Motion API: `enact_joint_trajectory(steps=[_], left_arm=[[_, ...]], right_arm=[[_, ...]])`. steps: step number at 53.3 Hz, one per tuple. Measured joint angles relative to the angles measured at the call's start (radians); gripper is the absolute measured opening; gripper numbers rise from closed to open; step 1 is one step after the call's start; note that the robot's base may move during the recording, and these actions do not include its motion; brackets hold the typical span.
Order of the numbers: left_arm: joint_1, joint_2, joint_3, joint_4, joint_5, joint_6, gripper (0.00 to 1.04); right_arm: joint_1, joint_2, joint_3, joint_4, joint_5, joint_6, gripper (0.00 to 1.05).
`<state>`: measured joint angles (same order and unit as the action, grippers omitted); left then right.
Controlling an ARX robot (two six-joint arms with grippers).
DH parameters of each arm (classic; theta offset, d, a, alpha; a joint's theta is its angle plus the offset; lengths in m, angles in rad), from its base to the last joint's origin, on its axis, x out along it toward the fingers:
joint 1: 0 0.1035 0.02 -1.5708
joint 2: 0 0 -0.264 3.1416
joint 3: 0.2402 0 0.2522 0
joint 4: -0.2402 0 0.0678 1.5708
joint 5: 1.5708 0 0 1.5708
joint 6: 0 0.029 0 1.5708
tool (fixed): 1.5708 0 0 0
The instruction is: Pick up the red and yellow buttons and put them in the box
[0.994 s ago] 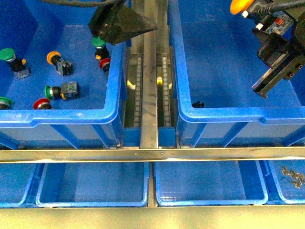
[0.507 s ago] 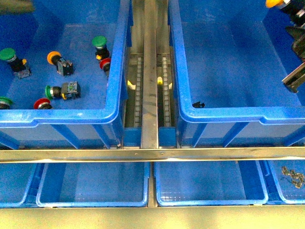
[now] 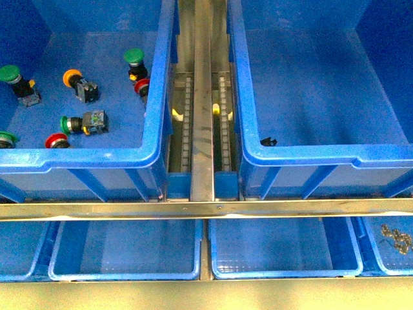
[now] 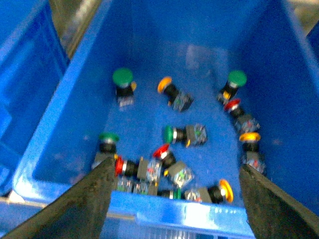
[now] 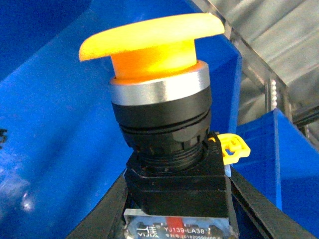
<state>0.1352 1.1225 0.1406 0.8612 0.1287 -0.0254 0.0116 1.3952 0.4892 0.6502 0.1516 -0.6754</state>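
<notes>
Steel roller track (image 3: 187, 116) runs down the middle of the workstation, with a deep blue crate on either side. Below a steel crossbar (image 3: 206, 208) sits a row of shallow blue trays (image 3: 122, 248).

The left crate (image 3: 77, 158) holds the loose push buttons. A yellow-capped button (image 3: 72, 79) lies toward the middle. A red button (image 3: 142, 86) rests against the wall beside the track, with a green button (image 3: 133, 57) standing just behind it. A second red button (image 3: 57, 139) lies by the front wall, and more green-capped ones are scattered around. The right crate (image 3: 322, 154) has a small black scrap (image 3: 268, 141) lying in its front corner beside the track. The tray at the far right holds a few small metal bits (image 3: 395, 237).

The left gripper (image 4: 175, 167) hangs above the left crate with its fingers (image 4: 84, 199) spread wide, clear of the buttons below. Its view is blurred, but red, yellow and green caps show clustered near one wall.

The right gripper (image 5: 177, 214) is clamped on a yellow-orange mushroom button (image 5: 159, 99). It grips the button by the black body, cap up, with a finger (image 5: 269, 219) pressed to each side. Blue crate wall fills the space behind it, and a strip of steel shows past the rim. From where I stand I cannot tell whether the button is over the right crate.
</notes>
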Motion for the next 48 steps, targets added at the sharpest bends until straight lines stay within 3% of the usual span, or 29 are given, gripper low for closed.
enact_joint_trajectory(steps=[6,15,23,48], left_arm=[[-0.019,-0.034,-0.043,0.111,-0.024,0.006,0.50],[-0.044,-0.148,-0.084,0.042,-0.046,0.010,0.25],[-0.119,-0.256,-0.104,-0.045,-0.125,0.010,0.02],[-0.133,-0.605,-0.120,-0.348,-0.129,0.014,0.03]], right_arm=[[0.012,-0.033,-0.018,-0.028,0.005,0.027,0.37],[0.013,-0.062,-0.027,-0.060,0.018,0.055,0.37],[0.005,-0.091,-0.037,-0.082,0.029,0.070,0.37],[-0.010,-0.172,-0.088,-0.137,0.075,0.128,0.37]])
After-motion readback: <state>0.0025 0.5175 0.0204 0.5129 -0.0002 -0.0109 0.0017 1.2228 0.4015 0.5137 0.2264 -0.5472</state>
